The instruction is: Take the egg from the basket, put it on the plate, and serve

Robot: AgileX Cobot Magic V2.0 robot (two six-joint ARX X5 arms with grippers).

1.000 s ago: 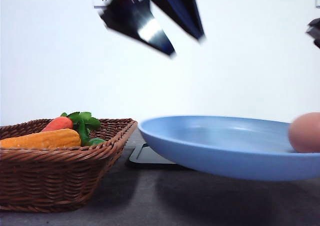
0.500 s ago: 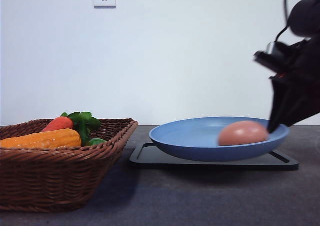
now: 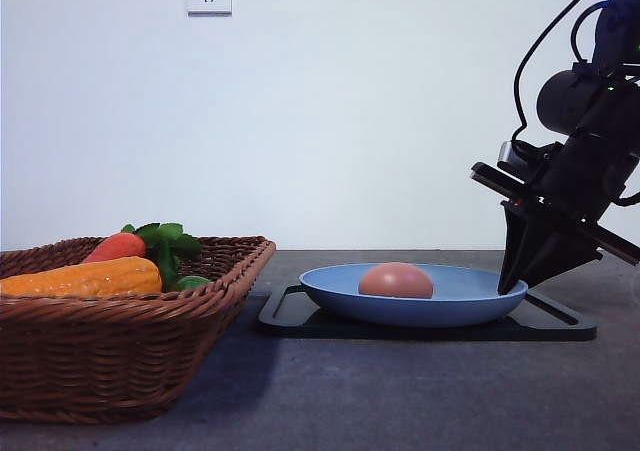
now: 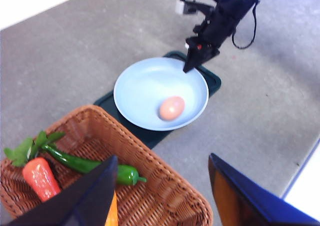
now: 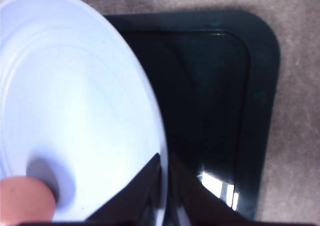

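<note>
1. Right gripper [image 3: 512,289] is clamped on the rim of the blue plate [image 3: 340,289], to set it on the black tray [image 3: 560,323].
2. Egg [image 3: 396,281] lies in the plate, out of the wicker basket [image 3: 150,346].
3. Left gripper [image 4: 162,196] stands apart, holding nothing, over the basket.

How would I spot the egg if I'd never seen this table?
Find the black tray right of the wicker basket; a blue plate sits on it. The egg lies inside that plate: a smooth pinkish-brown oval, unlike the carrot and greens in the basket.
</note>
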